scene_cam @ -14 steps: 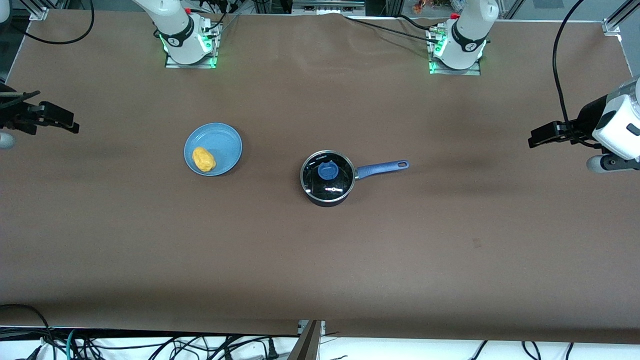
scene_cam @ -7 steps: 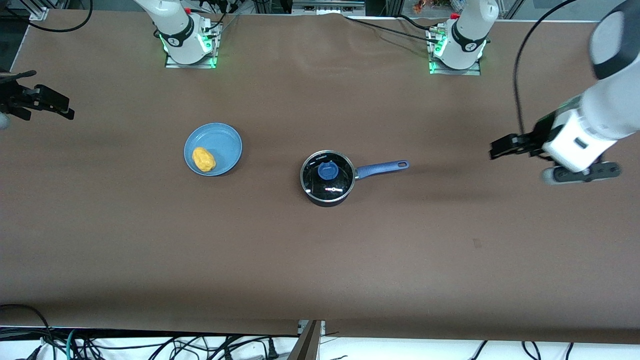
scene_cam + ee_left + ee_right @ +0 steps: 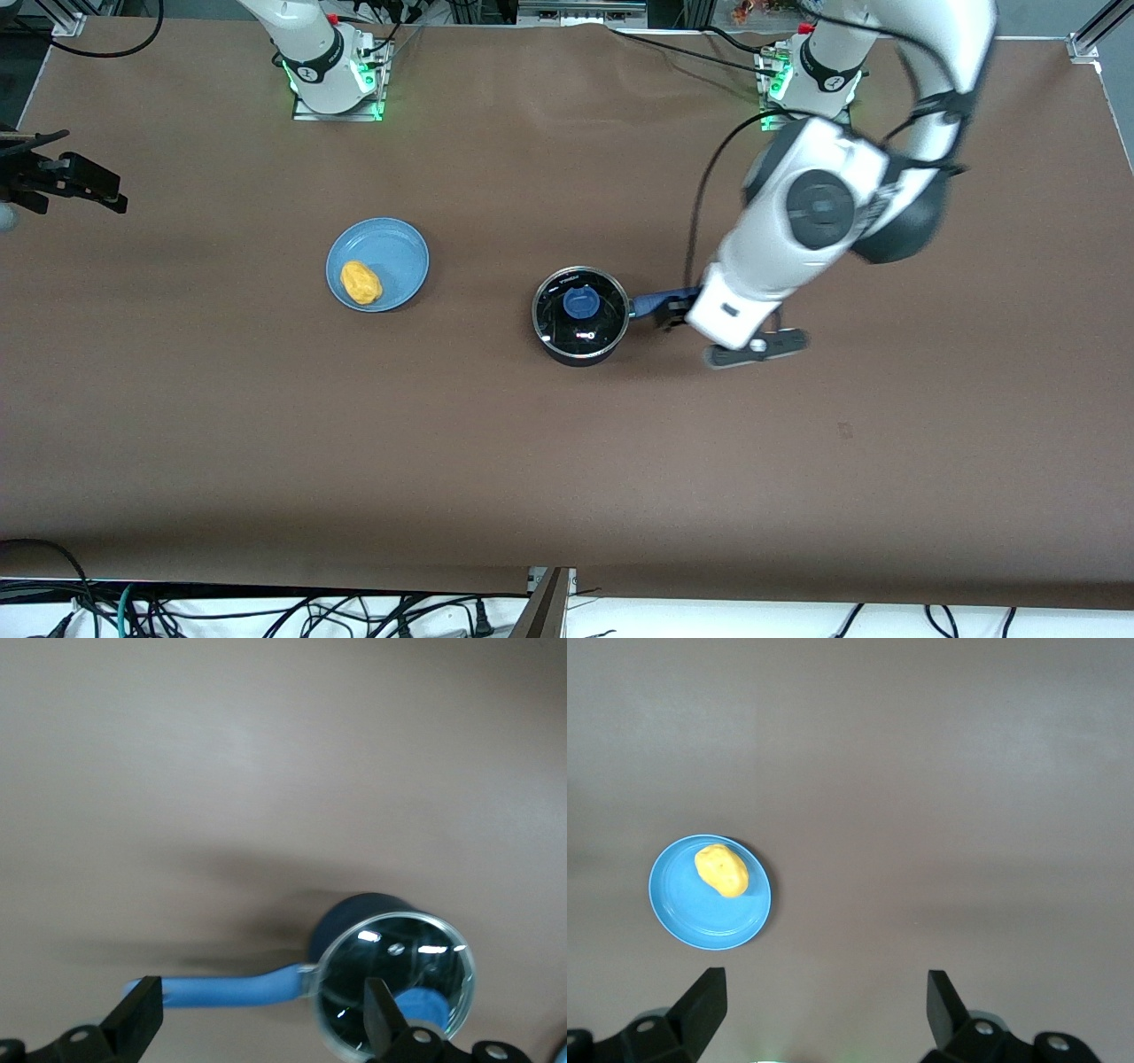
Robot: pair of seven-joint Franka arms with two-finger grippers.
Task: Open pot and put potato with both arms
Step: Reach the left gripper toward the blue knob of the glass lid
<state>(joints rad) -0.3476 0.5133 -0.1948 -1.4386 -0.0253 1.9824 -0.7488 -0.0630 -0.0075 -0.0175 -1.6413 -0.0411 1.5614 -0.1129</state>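
Glass lid [image 3: 580, 306] sits on the pot [image 3: 580, 350] at mid-table; the potato [image 3: 361, 283] lies on the blue plate [image 3: 399, 248], toward the right arm's end. Nothing done yet.

Front: left gripper [image 3: 673, 312] over the pot's blue handle; right gripper [image 3: 75, 182] waits at the table's edge.

Left wrist: fingers [image 3: 135, 1020] spread wide, empty; knob [image 3: 423, 1003] seems partly hidden.

Right wrist: fingers [image 3: 704, 1005] apart, holding nothing; potato lumpy, yellow-orange.
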